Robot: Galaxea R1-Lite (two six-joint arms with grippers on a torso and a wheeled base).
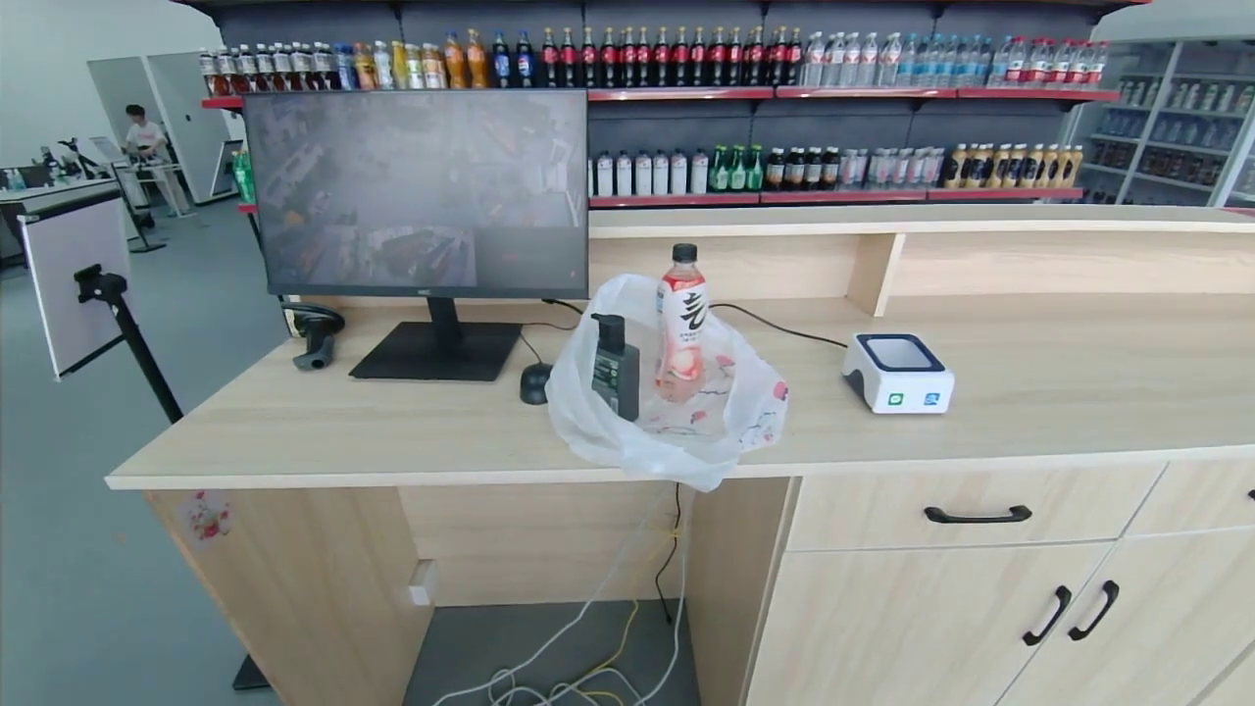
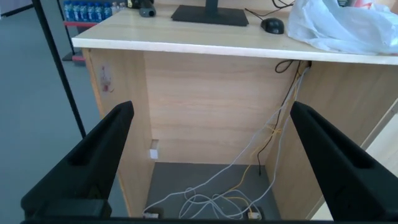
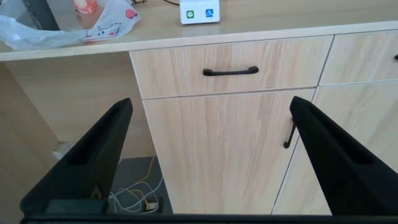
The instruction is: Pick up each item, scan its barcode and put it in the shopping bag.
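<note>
Left hand [image 2: 211,112], right hand [image 3: 211,109] spread, empty, higher than counter [image 1: 1029,392] top; bottle [image 1: 680,333] in shopping bag [image 1: 588,422] on counter.

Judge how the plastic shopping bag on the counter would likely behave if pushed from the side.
The shopping bag looks thin and crumpled, so it would probably fold rather than slide. Its edge droops over the counter lip, suggesting floppiness. The tall bottle standing inside might tip.

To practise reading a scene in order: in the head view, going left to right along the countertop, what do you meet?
Black handheld scanner → monitor base → mouse → shopping bag, holding a dark bottle and then a pink drink bottle → white scanner box.
</note>
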